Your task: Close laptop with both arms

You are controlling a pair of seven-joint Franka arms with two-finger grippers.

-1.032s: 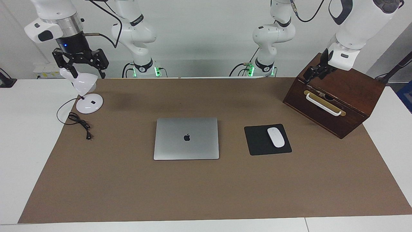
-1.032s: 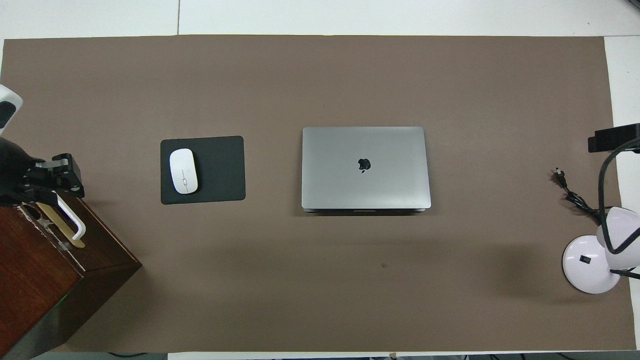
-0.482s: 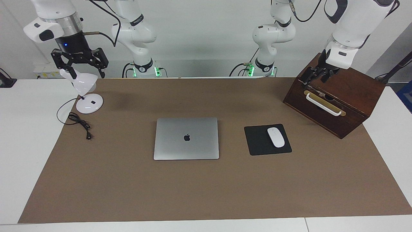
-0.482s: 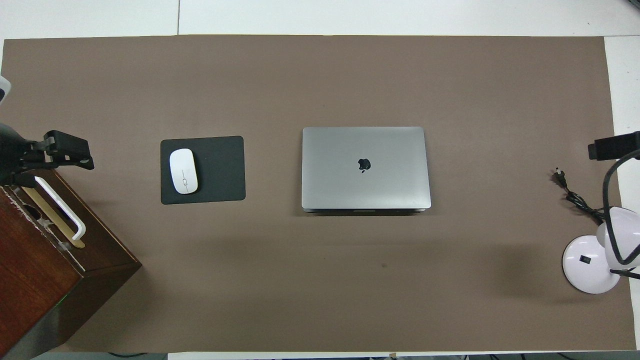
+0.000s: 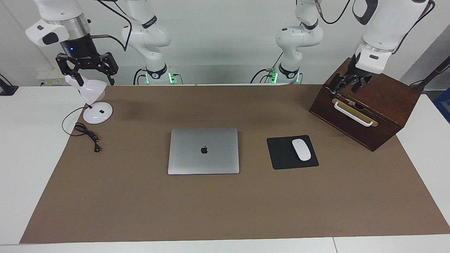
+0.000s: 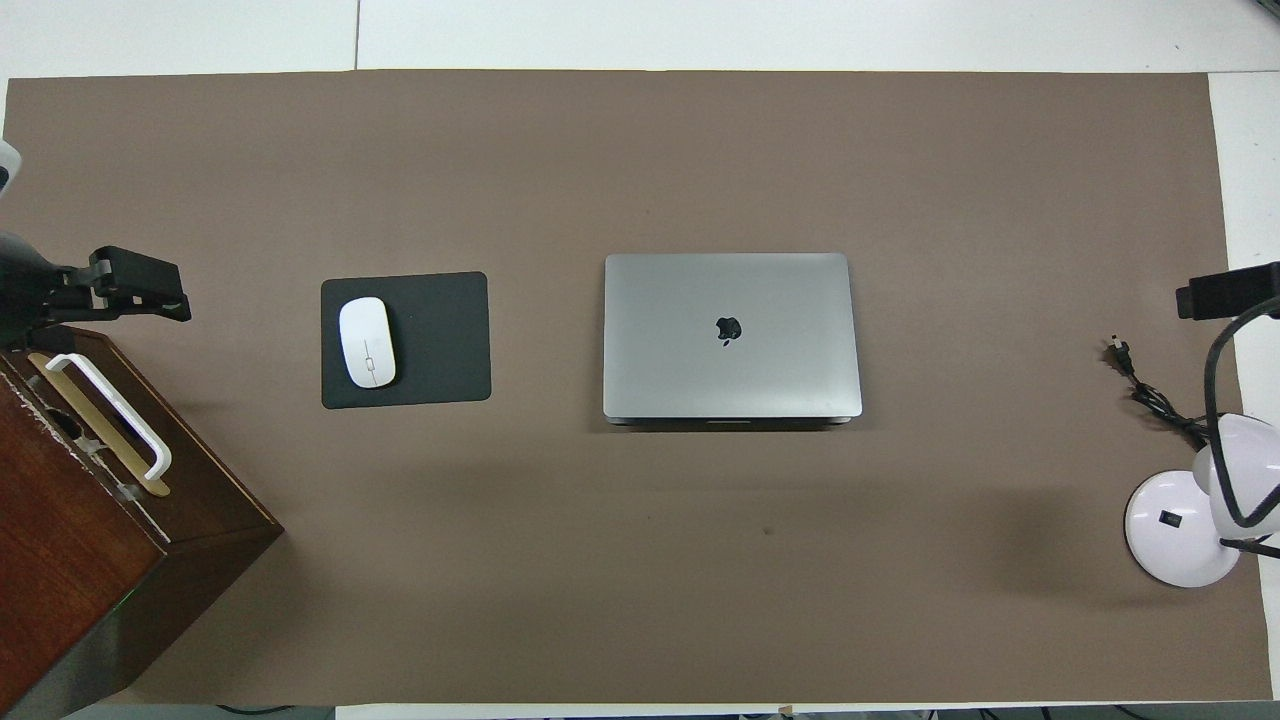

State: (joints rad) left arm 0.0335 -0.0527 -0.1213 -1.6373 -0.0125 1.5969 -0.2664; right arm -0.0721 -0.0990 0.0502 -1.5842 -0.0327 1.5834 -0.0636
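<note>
The silver-grey laptop lies in the middle of the brown mat. Its lid is flat down and the dark apple logo faces up. My left gripper hangs open over the top front edge of the wooden box, just above its white handle, and holds nothing. My right gripper is up over the white desk lamp at the right arm's end of the table, with its fingers spread wide. Both grippers are well away from the laptop.
A black mouse pad with a white mouse on it lies beside the laptop toward the left arm's end. The lamp's black cable trails on the mat. White table borders the mat.
My left gripper has lifted off the box's handle area and its fingers have spread apart. The right gripper and the laptop have hardly moved.
</note>
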